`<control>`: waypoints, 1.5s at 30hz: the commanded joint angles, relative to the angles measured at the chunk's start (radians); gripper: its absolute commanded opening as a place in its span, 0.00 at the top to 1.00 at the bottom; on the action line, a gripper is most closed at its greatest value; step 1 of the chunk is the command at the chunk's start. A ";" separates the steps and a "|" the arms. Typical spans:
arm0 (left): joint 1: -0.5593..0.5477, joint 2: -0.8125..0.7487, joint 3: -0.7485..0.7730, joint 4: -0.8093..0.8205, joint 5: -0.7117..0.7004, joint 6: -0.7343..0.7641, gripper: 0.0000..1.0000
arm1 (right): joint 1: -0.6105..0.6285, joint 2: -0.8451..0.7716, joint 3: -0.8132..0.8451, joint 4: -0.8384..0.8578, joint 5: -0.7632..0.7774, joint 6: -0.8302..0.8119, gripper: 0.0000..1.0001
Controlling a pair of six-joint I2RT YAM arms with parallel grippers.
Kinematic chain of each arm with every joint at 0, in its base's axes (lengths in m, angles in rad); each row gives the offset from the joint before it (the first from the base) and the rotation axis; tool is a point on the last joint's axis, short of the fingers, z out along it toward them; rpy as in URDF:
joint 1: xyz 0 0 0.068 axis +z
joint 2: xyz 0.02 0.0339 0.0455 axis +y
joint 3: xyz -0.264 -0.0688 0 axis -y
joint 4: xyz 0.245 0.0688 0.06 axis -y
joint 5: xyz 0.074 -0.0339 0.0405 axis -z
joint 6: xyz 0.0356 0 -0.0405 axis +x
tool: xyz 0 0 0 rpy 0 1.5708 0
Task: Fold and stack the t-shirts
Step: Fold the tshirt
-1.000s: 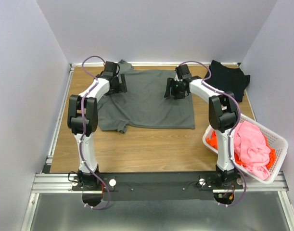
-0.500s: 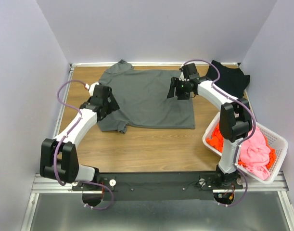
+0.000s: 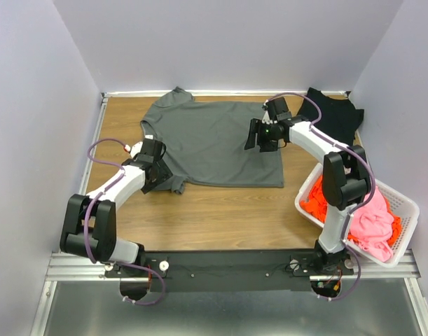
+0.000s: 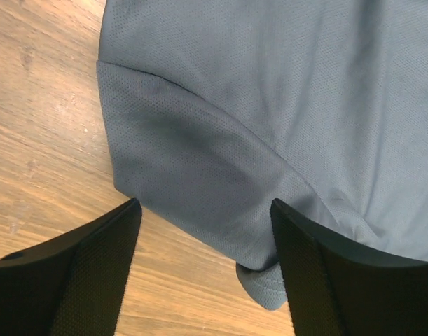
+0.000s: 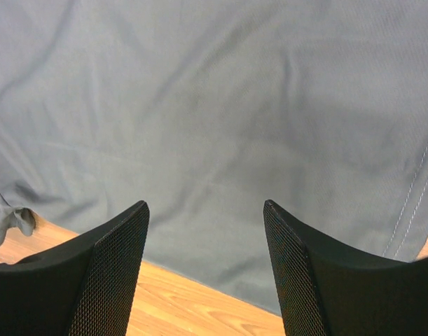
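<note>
Dark grey short-sleeved cloth t-shirt (image 3: 214, 143) is seen spread flat on the far half of the brown wooden table (image 3: 214, 217). Its long axis runs across the table, with the collar towards the left and the stitched hem towards the right. The near sleeve (image 4: 192, 182) lies directly ahead of the left gripper (image 4: 203, 210), its rounded edge reaching in between the open fingers; nothing is clamped. This arm is judged to be the nearer one for the sleeve. The right gripper (image 5: 205, 206) is held above the hem end of the shirt, its jaws likewise parted and empty, with cloth ahead and bare wood below. A black cloth t-shirt (image 3: 336, 115) is seen in the far right corner. No brand, label or writing can be read on any of the cloth.
</note>
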 commanded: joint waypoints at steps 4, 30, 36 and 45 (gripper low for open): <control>-0.011 0.051 -0.026 0.048 0.027 -0.017 0.35 | 0.004 -0.054 -0.060 -0.013 0.021 0.012 0.27; -0.007 0.483 0.684 -0.282 0.080 0.428 0.84 | 0.006 -0.053 -0.037 -0.049 0.082 0.027 0.27; -0.005 0.558 0.906 -0.329 0.012 0.436 0.59 | 0.004 -0.056 -0.035 -0.059 0.075 0.022 0.27; -0.007 0.243 0.566 -0.120 0.016 0.335 0.50 | 0.006 -0.048 -0.043 -0.062 0.061 0.025 0.27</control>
